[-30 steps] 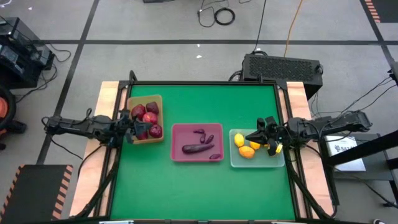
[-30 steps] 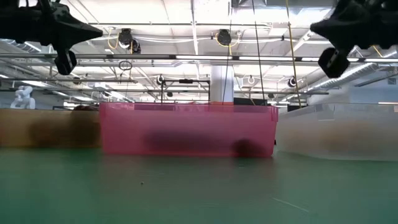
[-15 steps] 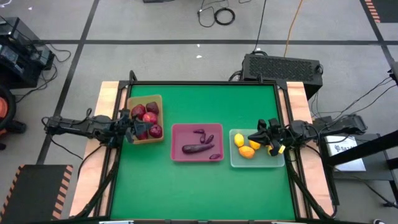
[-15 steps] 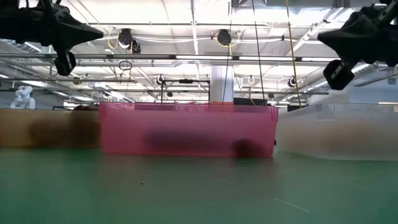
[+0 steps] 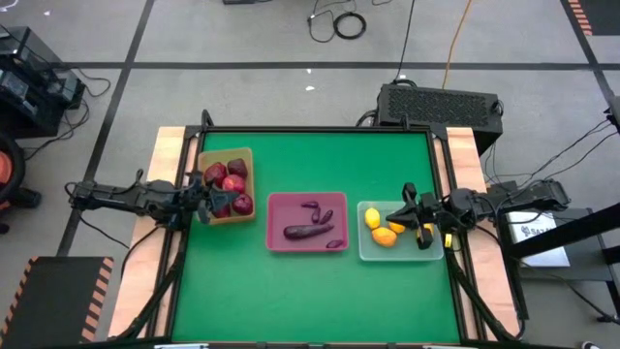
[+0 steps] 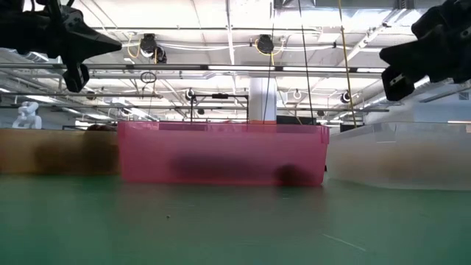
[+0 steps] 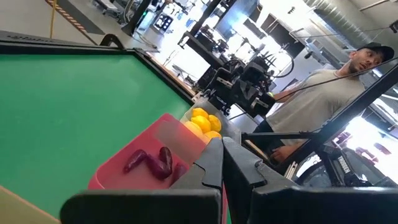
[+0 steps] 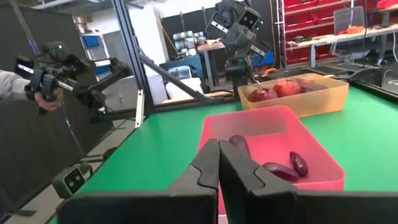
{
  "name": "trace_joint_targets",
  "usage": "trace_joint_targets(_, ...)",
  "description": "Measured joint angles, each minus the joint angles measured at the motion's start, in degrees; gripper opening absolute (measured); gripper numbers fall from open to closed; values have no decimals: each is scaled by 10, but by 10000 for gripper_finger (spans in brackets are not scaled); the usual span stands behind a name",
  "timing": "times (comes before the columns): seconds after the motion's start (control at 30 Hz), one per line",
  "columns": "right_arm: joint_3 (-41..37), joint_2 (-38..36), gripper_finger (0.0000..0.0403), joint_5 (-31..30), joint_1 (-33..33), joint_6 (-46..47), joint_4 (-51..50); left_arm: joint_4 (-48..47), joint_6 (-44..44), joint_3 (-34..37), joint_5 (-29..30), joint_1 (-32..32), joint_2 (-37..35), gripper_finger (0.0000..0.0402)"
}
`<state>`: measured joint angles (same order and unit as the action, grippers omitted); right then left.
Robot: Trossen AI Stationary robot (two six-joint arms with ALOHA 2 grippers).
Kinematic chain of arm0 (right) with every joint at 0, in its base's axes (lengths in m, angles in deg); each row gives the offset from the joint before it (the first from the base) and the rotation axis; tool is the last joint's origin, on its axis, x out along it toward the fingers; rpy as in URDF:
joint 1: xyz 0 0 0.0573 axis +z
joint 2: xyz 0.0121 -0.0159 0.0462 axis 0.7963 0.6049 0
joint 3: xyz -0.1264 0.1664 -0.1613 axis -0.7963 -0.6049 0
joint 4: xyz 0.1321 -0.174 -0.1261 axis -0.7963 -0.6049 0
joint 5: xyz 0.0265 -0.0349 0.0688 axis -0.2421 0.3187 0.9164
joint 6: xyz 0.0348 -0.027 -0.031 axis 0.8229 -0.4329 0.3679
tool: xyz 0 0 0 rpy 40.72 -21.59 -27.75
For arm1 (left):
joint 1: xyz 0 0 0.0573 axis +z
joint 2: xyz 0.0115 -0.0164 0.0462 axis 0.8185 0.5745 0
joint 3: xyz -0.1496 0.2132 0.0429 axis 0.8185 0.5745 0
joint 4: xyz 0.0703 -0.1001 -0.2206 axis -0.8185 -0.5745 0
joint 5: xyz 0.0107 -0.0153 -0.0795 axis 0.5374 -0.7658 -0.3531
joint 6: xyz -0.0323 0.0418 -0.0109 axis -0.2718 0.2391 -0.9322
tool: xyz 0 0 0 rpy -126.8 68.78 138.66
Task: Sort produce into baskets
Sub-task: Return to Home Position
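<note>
Three baskets stand in a row on the green table. The tan basket (image 5: 242,211) at the left holds dark-red apples (image 5: 231,183). The pink basket (image 5: 281,206) in the middle holds purple eggplants (image 5: 308,230). The clear basket (image 5: 366,250) at the right holds yellow lemons (image 5: 384,234). My left gripper (image 5: 213,200) is shut and empty. It hangs level above the tan basket's left part, clear of the fruit. My right gripper (image 5: 399,214) is also shut and empty, level above the clear basket and the lemons. Both wrist views show shut fingers, the left gripper (image 7: 222,155) and the right gripper (image 8: 218,158).
Bare green table lies in front of and behind the baskets. Wooden side rails (image 5: 167,165) border the table. A black box (image 5: 441,103) sits behind the far right corner. A person (image 7: 323,106) stands beyond the right side, and a hand (image 8: 18,79) holds a control handle.
My right gripper has sunk a little and drawn back toward the table's right edge above the clear basket. It has rolled about its own axis and stayed shut. My left gripper has kept still. No produce has moved.
</note>
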<state>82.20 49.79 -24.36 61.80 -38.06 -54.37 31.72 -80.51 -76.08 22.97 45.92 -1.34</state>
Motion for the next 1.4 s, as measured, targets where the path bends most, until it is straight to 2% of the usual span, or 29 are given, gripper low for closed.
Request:
trace_joint_targets(0.37, 0, -18, 0, 16, 0, 5, -63, 12, 3, 14, 1, 0, 0, 4)
trace_joint_targets(0.73, 0, -27, 0, 9, 0, 39, -51, 190, 48, 103, -12, 0, 0, 4)
trace_joint_targets(0.87, 0, -27, 0, 3, 0, 55, -60, 187, 66, 103, -24, -1, 2, 4)
trace_joint_targets(1.0, 0, -25, 0, -22, -1, 34, -86, 174, 94, 103, -38, -1, 2, 4)
trace_joint_targets(1.17, 0, -25, 0, -18, -1, 34, -89, 79, 94, 103, -44, -1, 2, 4)
trace_joint_targets(1.23, 0, -25, 0, -18, -1, 34, -89, 71, 103, 103, -66, 0, 6, 4)
trace_joint_targets(1.4, 0, -25, 0, -18, -1, 34, -89, 63, 208, 103, -146, -1, 10, 4)
